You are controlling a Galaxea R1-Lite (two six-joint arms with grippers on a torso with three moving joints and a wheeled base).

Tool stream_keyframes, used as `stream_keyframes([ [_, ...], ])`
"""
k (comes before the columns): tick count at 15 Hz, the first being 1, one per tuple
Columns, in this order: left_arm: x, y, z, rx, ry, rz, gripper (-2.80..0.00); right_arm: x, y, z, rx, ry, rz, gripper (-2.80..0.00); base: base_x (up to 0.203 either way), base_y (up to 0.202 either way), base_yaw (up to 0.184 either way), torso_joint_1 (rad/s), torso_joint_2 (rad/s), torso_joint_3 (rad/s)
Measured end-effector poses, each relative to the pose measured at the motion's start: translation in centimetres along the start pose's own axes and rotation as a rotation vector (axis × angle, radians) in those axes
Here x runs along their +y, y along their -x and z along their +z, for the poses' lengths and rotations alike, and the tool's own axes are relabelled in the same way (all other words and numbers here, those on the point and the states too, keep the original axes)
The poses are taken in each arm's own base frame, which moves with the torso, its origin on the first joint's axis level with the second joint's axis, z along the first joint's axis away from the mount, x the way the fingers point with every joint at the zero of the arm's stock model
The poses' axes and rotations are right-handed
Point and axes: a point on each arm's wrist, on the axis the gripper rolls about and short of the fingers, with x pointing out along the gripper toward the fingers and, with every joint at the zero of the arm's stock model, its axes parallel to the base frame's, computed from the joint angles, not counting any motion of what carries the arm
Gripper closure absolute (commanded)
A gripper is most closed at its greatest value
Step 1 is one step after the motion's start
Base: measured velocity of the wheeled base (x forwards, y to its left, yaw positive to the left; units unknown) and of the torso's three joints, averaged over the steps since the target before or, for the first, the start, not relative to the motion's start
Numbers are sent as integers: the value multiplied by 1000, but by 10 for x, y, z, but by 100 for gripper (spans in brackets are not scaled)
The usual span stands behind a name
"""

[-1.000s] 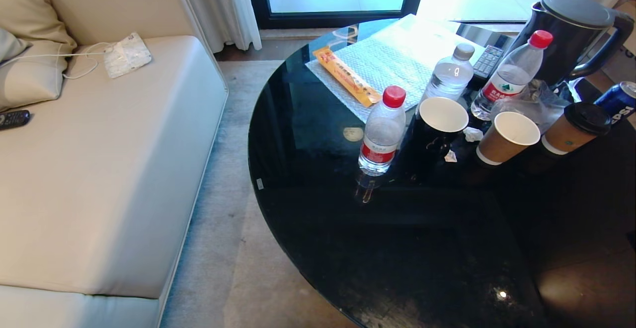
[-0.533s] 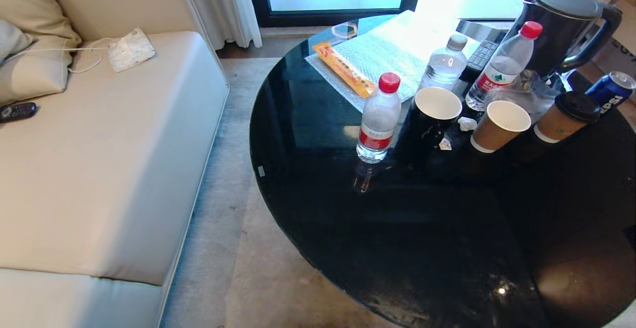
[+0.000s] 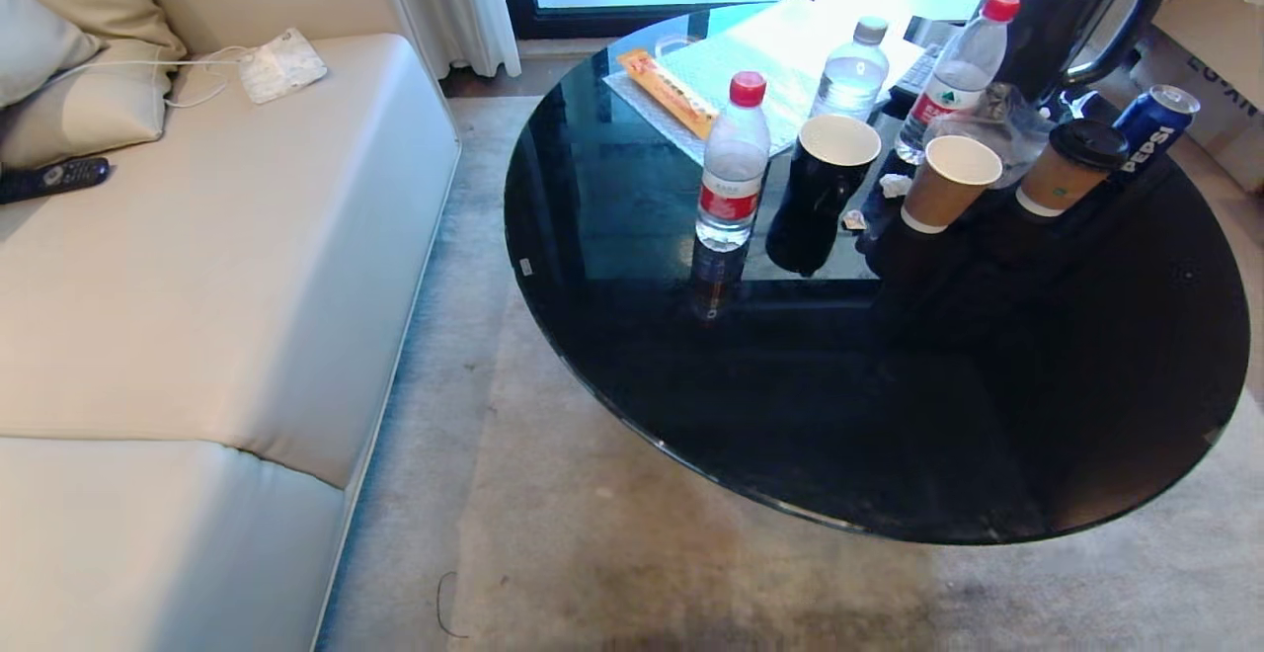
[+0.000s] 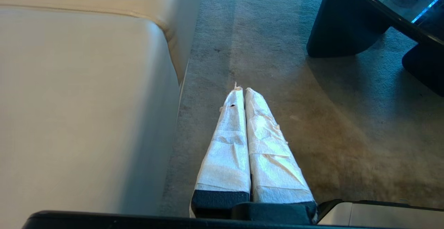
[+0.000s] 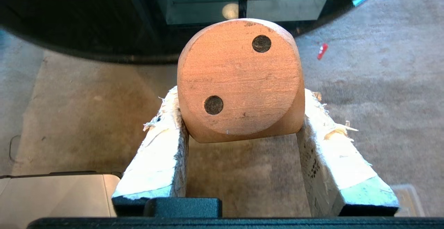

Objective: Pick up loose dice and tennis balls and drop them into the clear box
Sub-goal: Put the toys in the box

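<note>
My right gripper [image 5: 241,118] clamps the beige die [image 5: 239,79], two-pip face toward the wrist, above the carpet [image 5: 364,83] beside the black glass table [image 5: 86,31]. My left gripper [image 4: 242,92] hangs fully closed, empty.

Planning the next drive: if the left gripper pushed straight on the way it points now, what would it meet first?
Most likely bare carpet. The left gripper, shut and empty, points down the gap between the sofa and the table's dark base; depth is unclear.
</note>
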Motion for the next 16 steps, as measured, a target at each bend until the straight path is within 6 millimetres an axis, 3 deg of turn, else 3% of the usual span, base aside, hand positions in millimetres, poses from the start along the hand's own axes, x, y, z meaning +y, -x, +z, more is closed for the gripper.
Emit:
stream_keyframes([
  [16,0,0,0,1,4,0,0,0,0,0,0,0,0,0,-184,0,-2,2,3,4],
])
